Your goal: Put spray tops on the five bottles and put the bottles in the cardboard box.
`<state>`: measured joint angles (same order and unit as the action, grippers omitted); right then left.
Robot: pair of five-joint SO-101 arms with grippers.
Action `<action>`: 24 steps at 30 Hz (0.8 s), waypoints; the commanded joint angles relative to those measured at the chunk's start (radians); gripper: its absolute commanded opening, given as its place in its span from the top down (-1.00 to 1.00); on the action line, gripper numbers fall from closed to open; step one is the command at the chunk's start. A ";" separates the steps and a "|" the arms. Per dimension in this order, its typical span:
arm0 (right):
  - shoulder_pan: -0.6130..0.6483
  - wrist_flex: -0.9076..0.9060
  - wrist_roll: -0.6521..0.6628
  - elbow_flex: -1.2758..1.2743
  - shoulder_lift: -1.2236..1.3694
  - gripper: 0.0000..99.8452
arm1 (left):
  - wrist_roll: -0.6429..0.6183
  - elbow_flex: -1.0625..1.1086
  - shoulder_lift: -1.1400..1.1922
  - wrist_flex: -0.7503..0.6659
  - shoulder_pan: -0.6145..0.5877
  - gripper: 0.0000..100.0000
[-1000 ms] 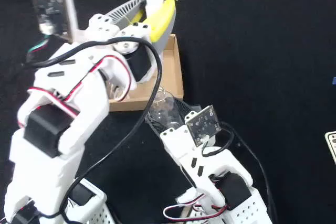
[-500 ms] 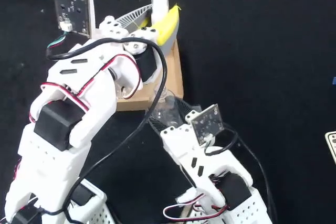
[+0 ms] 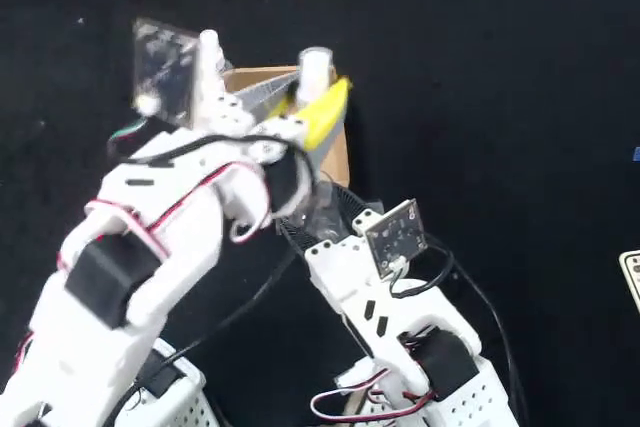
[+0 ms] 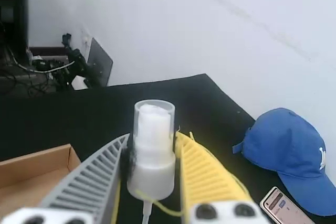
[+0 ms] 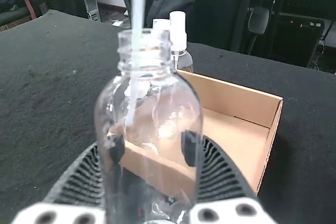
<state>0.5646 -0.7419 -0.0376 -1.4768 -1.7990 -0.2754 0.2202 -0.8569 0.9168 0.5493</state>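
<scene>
Black table stretches wide past the right wall of the cardboard box.

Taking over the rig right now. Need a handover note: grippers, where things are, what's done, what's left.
Left gripper: shut on a spray top, held above the bottle.
Right gripper: shut on the bottle, upright, in front of the cardboard box.
Dip tube runs down through the bottle's neck; the top is not yet seated.
Two capped bottles stand at the box's far corner; cannot tell if they are inside it.
Left: seat this top, box the bottle, then any others.
</scene>
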 commanded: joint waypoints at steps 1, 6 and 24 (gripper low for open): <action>0.008 0.032 -0.008 0.001 -0.140 0.98 | -0.006 0.134 -0.114 0.002 0.015 0.83; 0.008 0.032 -0.008 0.001 -0.140 0.98 | -0.034 0.228 -0.198 0.003 0.013 0.49; 0.008 0.032 -0.008 0.001 -0.140 0.98 | -0.028 0.237 -0.269 0.043 -0.148 0.61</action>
<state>0.5662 -0.7419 -0.0391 -1.4768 -1.7990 -0.3000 0.4657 -1.1116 0.9244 0.4097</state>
